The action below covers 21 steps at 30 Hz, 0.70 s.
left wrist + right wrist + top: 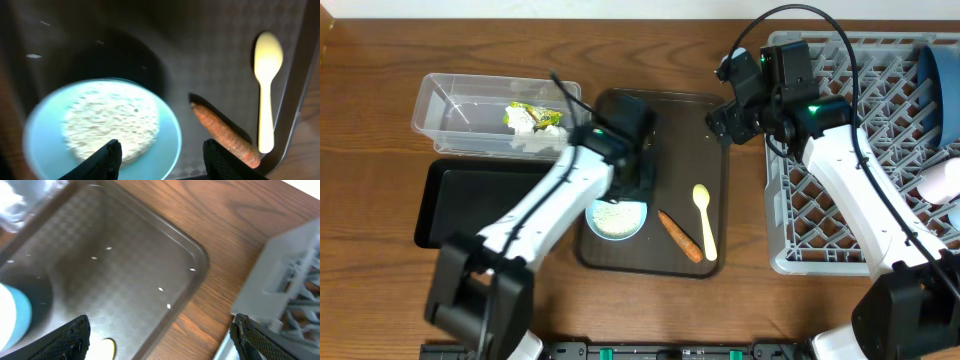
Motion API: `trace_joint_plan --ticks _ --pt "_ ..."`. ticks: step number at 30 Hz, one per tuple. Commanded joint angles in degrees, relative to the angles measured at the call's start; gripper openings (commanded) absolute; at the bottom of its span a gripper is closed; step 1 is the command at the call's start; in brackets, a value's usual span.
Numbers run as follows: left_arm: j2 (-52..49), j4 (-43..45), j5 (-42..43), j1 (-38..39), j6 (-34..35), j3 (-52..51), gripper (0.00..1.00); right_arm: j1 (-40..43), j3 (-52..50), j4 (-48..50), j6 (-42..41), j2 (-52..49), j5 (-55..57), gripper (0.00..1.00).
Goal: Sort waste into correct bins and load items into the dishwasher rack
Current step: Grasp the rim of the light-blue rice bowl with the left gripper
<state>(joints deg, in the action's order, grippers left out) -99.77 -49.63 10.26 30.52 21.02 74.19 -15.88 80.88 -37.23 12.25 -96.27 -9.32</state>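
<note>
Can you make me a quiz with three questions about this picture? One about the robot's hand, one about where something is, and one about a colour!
1. The right gripper is:
A. shut on the spoon
B. open, with nothing in it
C. shut on the carrot

2. Where does the carrot lie?
A. on the brown tray, between the light blue bowl and the spoon
B. inside the light blue bowl
C. on top of the spoon

3. What colour is the spoon?
A. pink
B. black
C. pale yellow

Answers:
1. B, because its fingers stand wide apart with nothing between them.
2. A, because the overhead view shows it flat on the tray between those two.
3. C, because it looks pale yellow from above and from the left wrist.
</note>
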Motion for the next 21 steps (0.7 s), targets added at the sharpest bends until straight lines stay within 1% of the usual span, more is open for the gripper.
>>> trace_joint_plan --ticks 1,4,6,10,16,21 --pt "-2.38 -0.15 -1.14 2.10 1.40 -0.50 0.55 0.09 -0.11 -0.09 -3.41 -0.50 5.62 0.89" --pt "-4.11 -0.13 -1.40 3.30 1.95 -0.55 0.55 0.92 -0.11 -0.09 -4.85 -0.50 6.49 0.89" --pt "-5.11 -0.07 -2.71 3.89 3.21 -0.59 0.55 1.33 -0.11 -0.09 -4.98 -0.50 6.51 0.89" --pt "-6.71 1.25 -3.48 4.31 3.34 -0.59 0.54 1.51 -0.11 -0.09 -4.96 -0.50 6.51 0.89" --pt "-9.44 2.43 -3.48 4.33 3.34 -0.81 0.54 2.36 -0.11 -0.76 -4.98 -0.50 6.58 0.86" --pt "-11.15 2.62 -3.50 4.33 3.32 -0.81 0.45 3.58 -0.11 -1.03 -6.99 -0.50 6.56 0.86"
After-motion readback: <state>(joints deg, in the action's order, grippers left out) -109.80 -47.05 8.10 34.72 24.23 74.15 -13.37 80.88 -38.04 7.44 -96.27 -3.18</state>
